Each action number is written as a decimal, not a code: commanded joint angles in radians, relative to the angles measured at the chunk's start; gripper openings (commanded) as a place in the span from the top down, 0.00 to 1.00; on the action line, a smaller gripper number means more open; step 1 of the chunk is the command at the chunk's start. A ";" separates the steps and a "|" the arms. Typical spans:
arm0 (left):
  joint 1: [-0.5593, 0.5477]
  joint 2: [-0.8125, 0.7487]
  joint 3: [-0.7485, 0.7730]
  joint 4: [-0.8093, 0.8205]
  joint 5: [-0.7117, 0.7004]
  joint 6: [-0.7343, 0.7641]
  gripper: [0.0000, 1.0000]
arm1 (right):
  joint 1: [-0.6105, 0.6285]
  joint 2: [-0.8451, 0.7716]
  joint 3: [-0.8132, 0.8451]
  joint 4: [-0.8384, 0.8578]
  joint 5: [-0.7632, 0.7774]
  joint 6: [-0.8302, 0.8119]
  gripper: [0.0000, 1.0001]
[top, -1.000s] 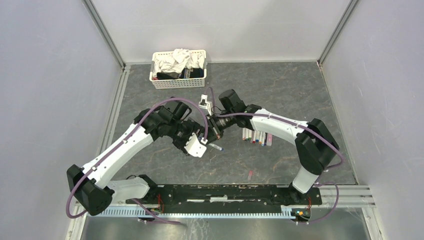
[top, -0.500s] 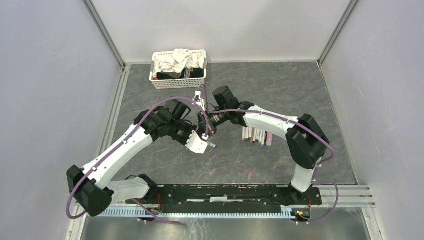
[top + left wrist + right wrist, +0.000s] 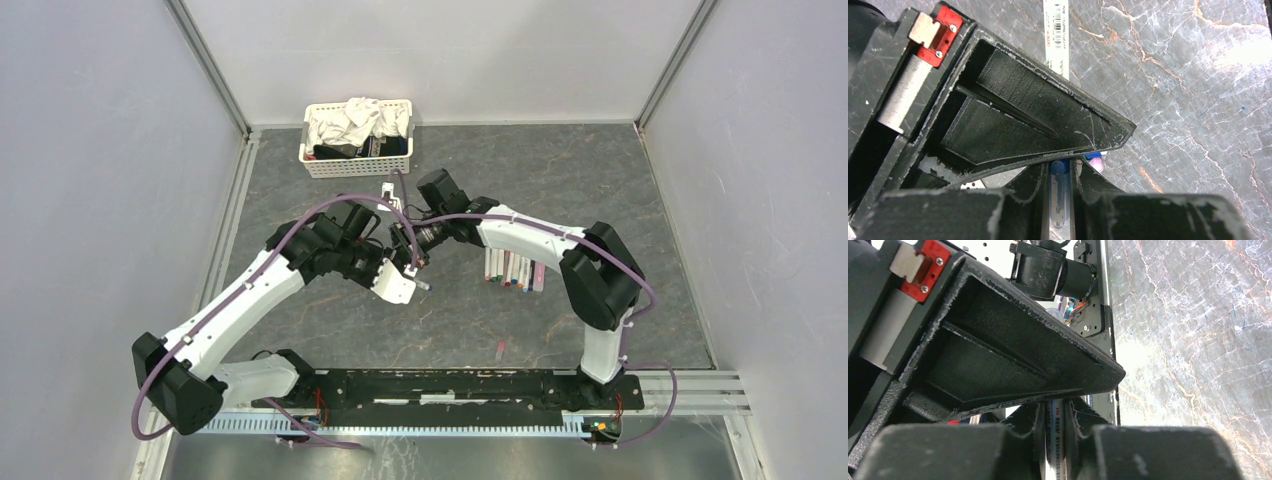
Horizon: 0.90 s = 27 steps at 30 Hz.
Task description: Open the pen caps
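Both grippers meet over the middle of the table on one pen. In the left wrist view my left gripper (image 3: 1060,167) is shut on its blue pen cap (image 3: 1059,192), and the white barrel (image 3: 1055,40) runs on beyond the fingers. My right gripper (image 3: 1054,407) is shut on the same pen's printed white barrel (image 3: 1055,440). From above, the left gripper (image 3: 413,278) and right gripper (image 3: 410,256) sit nose to nose, with a blue pen end (image 3: 425,286) sticking out. Several more pens (image 3: 513,270) lie in a row to the right.
A white basket (image 3: 318,165) of cloths stands at the back left, just behind the right wrist. A small pink piece (image 3: 500,348) lies near the front right. Metal rails run along the left and right walls.
My left gripper has closed on the blue cap. The right wrist has shifted a little left and back, with the right arm reaching further across.
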 commanded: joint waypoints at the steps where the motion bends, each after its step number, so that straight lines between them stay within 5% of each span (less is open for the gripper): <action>1: -0.022 0.015 0.018 0.015 0.101 0.052 0.98 | 0.001 0.055 0.138 0.036 0.045 -0.004 0.95; 8: -0.023 0.062 0.019 0.026 0.108 0.101 0.98 | 0.004 0.178 0.305 0.050 0.057 0.041 1.00; 10: -0.019 0.097 0.036 0.026 0.040 0.122 0.98 | -0.004 0.242 0.393 -0.159 0.101 -0.072 1.00; 11: 0.023 0.112 0.055 0.021 -0.040 0.127 0.98 | -0.012 0.241 0.403 -0.405 0.150 -0.290 1.00; 12: 0.160 0.122 0.093 -0.013 -0.052 0.173 0.98 | -0.001 0.149 0.237 -0.592 0.242 -0.446 1.00; 13: 0.382 0.131 0.128 -0.096 -0.002 0.307 0.98 | 0.016 -0.091 -0.209 -0.412 0.298 -0.382 1.00; 14: 0.545 0.141 0.121 -0.155 0.025 0.461 0.98 | -0.002 -0.300 -0.579 0.002 0.335 -0.156 1.00; 15: 0.574 0.139 0.088 -0.193 -0.016 0.531 0.98 | -0.052 -0.409 -0.794 0.288 0.301 0.040 1.00; 16: 0.496 0.106 0.065 -0.155 -0.021 0.453 0.98 | -0.052 -0.384 -0.719 0.261 0.234 0.005 1.00; 17: 0.391 0.072 0.037 -0.065 -0.038 0.335 0.98 | -0.030 -0.313 -0.551 -0.047 0.238 -0.183 1.00; 18: 0.315 0.059 0.015 -0.014 -0.078 0.284 0.98 | -0.003 -0.272 -0.458 -0.146 0.264 -0.247 1.00; 27: 0.119 -0.023 -0.051 -0.031 -0.172 0.256 0.98 | -0.005 -0.243 -0.370 -0.092 0.166 -0.213 0.98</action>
